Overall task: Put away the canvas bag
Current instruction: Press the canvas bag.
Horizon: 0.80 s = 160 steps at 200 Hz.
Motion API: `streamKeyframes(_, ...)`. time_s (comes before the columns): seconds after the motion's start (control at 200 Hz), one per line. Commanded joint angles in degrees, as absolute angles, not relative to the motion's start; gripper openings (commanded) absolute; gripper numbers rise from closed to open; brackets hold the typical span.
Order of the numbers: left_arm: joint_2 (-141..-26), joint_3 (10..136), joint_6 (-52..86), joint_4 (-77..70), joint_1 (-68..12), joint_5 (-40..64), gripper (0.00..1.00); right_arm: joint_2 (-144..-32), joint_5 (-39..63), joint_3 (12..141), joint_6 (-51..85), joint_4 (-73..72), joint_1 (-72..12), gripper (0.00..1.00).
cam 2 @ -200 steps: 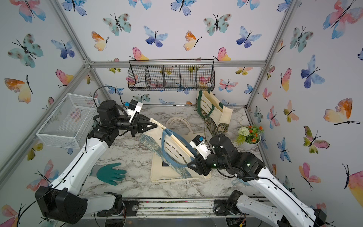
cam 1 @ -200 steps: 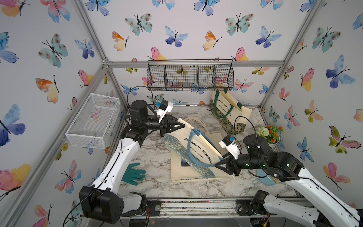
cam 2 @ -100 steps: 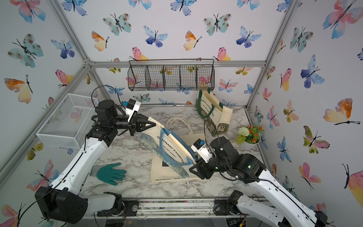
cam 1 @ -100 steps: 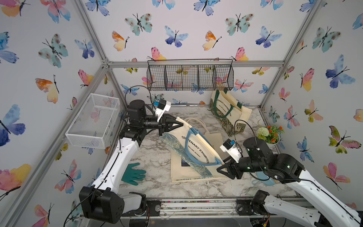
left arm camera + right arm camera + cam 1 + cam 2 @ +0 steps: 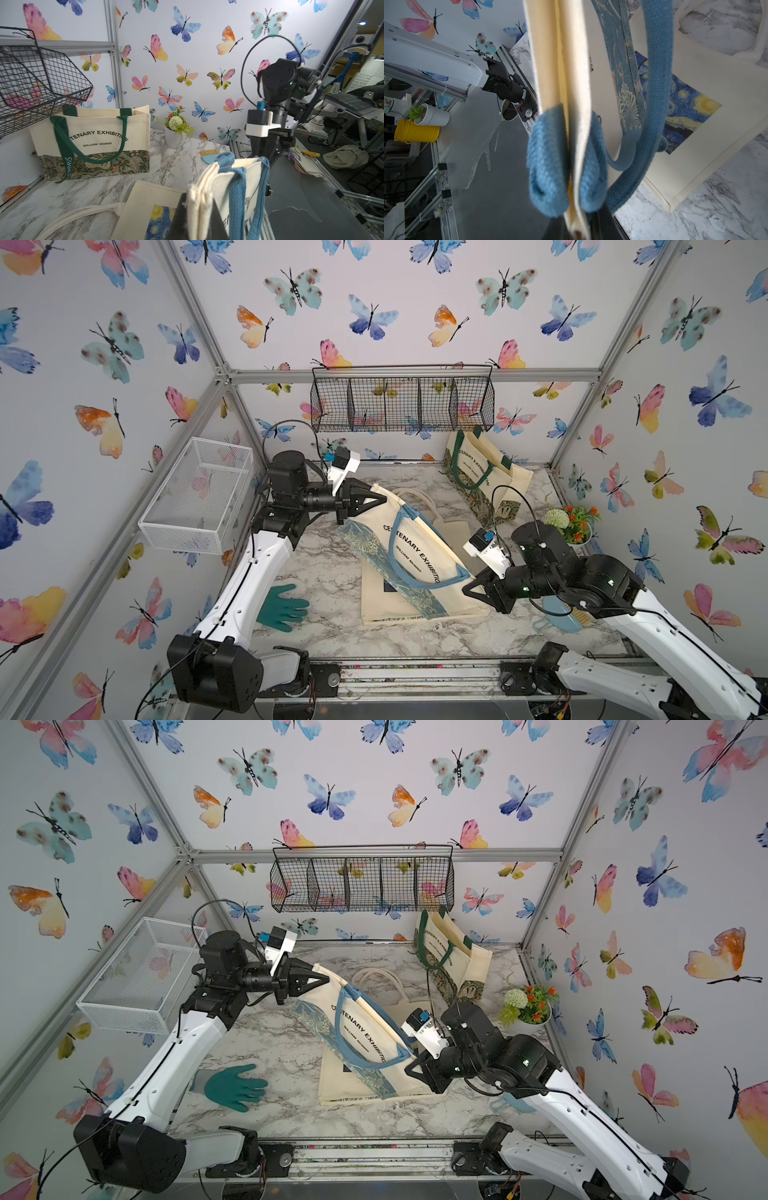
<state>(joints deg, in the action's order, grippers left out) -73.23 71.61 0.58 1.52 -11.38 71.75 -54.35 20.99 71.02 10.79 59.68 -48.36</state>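
Note:
The canvas bag [image 5: 415, 547] [image 5: 365, 1029] is cream with blue handles, a blue patterned band and black lettering. It hangs tilted above the table, stretched between both grippers. My left gripper [image 5: 384, 500] [image 5: 327, 980] is shut on its upper far corner; in the left wrist view the gripper [image 5: 199, 225] pinches the folded cream rim of the bag [image 5: 234, 187]. My right gripper [image 5: 465, 591] [image 5: 408, 1069] is shut on the lower near rim. In the right wrist view that gripper [image 5: 577, 230] clamps the bag's edge [image 5: 571, 62] between the blue handle ends.
A flat cream tote [image 5: 395, 608] with a starry print lies under the bag. A green-handled tote [image 5: 482, 472] stands at the back under a black wire basket [image 5: 401, 400]. A white wire basket [image 5: 199, 497] hangs left. A green glove [image 5: 282, 608], flower pot [image 5: 571, 522] and blue brush [image 5: 557, 616] lie around.
My right gripper was open beside the bag's lower rim; it has moved in and shut on that rim. The left gripper keeps its hold, almost still.

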Motion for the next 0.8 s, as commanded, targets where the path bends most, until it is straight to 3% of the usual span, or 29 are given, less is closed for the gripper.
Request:
streamKeyframes(0.0,-71.52,70.74,6.88,-4.02,-10.11,51.85,0.23,-54.77,21.61,74.66,11.40,68.04,-48.69,0.02)
streamKeyframes(0.045,-70.99,69.87,10.33,-4.65,-10.10,43.55,0.25,-55.27,21.05,76.50,13.50,68.60,-48.69,0.02)
streamKeyframes(0.095,-70.58,69.55,15.54,-4.08,-9.96,32.33,0.43,-56.21,19.88,79.01,16.05,69.67,-48.68,0.02)
streamKeyframes(0.125,-70.93,70.49,17.67,-1.73,-9.29,29.42,0.50,-56.84,19.02,80.67,17.56,70.25,-48.69,0.02)
streamKeyframes(0.255,-73.34,74.70,17.45,5.65,-6.28,32.55,0.51,-59.68,15.81,89.17,20.94,72.23,-48.69,0.02)
streamKeyframes(0.405,-69.70,71.09,18.07,2.80,-7.73,33.65,0.50,-61.26,18.15,92.00,21.04,65.57,-48.69,0.02)
streamKeyframes(0.536,-66.09,70.33,10.41,5.69,-18.33,28.29,0.46,-61.92,18.74,86.76,29.14,51.76,-48.71,0.02)
streamKeyframes(0.626,-65.35,71.67,-0.58,12.03,-31.21,14.53,0.48,-64.21,14.55,85.04,37.55,45.19,-48.74,0.02)
streamKeyframes(0.701,-64.80,71.08,-6.33,14.23,-39.26,5.85,0.50,-66.87,9.64,86.58,45.24,42.73,-48.69,0.02)
streamKeyframes(0.796,-62.83,68.87,-8.38,13.54,-43.37,1.25,0.51,-71.81,4.44,92.91,53.77,44.56,-48.71,0.02)
